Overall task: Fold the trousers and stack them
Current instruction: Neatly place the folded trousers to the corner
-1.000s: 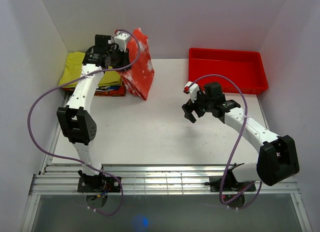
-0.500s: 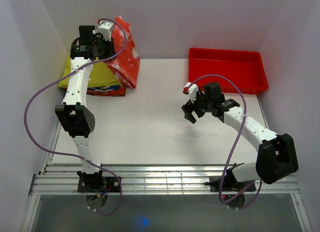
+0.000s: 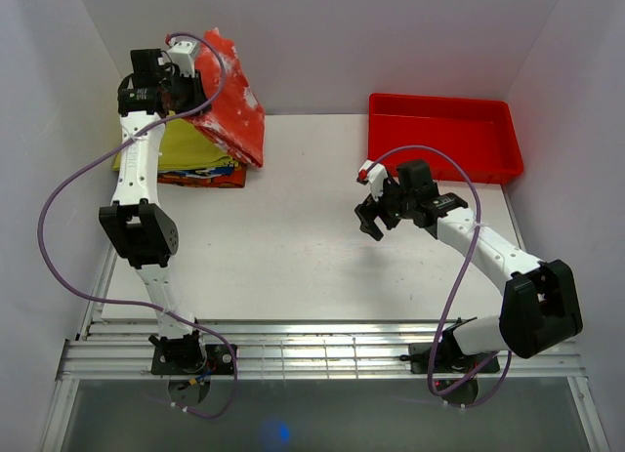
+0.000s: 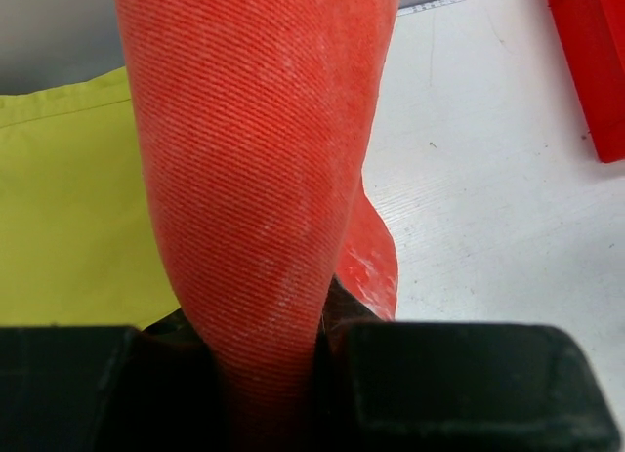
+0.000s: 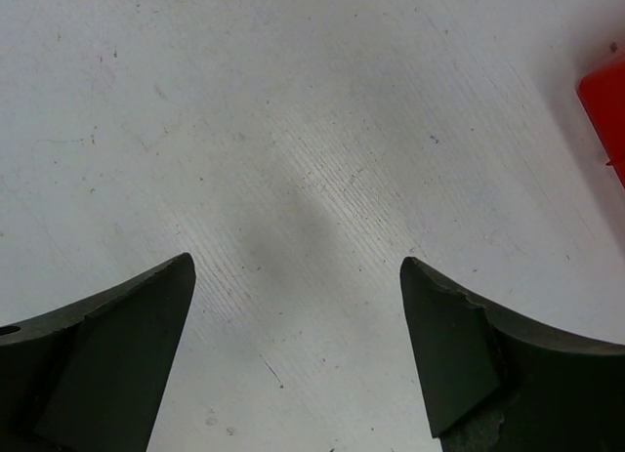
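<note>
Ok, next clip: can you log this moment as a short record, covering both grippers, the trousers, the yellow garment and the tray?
left gripper: shut on the trousers, raised at the far left
trousers: folded bundle, lifted, hanging at the right edge of the yellow garment
yellow garment: folded, lying at the far-left corner of the table
right gripper: open, holding nothing, above bare table
red tray: far right, not touched by either arm

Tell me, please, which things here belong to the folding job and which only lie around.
Belonging to the job:
- trousers, pinched in the left gripper
- yellow folded garment

Lying about:
- red tray
- right gripper, open and empty
</note>
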Motion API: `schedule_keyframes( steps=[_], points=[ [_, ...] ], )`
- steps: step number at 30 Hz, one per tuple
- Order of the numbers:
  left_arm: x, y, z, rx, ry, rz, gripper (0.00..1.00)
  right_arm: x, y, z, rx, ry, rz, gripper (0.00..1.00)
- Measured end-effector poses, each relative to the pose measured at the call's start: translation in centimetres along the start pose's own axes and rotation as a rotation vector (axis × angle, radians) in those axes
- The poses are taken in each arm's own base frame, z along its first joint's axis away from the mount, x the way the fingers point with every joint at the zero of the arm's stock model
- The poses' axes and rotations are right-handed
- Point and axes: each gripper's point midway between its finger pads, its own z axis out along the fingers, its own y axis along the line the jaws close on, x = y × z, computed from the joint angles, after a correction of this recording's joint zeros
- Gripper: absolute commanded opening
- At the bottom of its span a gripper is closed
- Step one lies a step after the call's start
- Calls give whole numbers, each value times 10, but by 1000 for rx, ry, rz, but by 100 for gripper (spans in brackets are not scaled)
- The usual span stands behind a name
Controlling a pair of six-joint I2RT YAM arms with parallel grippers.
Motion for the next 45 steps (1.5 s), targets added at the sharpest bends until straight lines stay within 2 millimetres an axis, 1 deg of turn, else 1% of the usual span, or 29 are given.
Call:
schedule_keyframes(
  steps=[2, 6, 9, 13, 19, 26, 29, 33, 36, 40, 42, 45],
  points=[
    [-1, 1, -1, 6, -5, -19, 0, 1, 0, 1, -4, 3, 2, 91],
    [-2, -6, -1, 38, -12, -48, 0, 4, 1, 4, -10, 13, 6, 90],
    [-6, -11, 1, 52, -24, -59, 0, 4, 1, 4, -11, 13, 6, 90],
    [-13, -12, -1, 48, -44, -60, 0, 4, 1, 4, -11, 13, 5, 90],
    [-29, -7, -7, 30, -93, -40, 0, 4, 1, 4, -12, 13, 5, 90],
    [-29, 5, -11, 7, -96, -44, 0, 4, 1, 4, -12, 13, 5, 90],
    [-23, 17, -11, -9, -88, -47, 0, 4, 1, 4, -12, 12, 5, 90],
    [-2, 41, -6, -39, -57, -55, 0, 4, 1, 4, -13, 13, 5, 90],
    [12, 61, -5, -66, -36, -59, 0, 5, 1, 5, -14, 15, 6, 90],
    [28, 94, 0, -103, -21, -74, 0, 8, 2, 8, -18, 25, 9, 90],
    [42, 114, 9, -121, -5, -88, 0, 9, 2, 9, -20, 29, 11, 90],
    [74, 143, 27, -148, 41, -114, 0, 12, 2, 11, -23, 37, 11, 90]
  ],
)
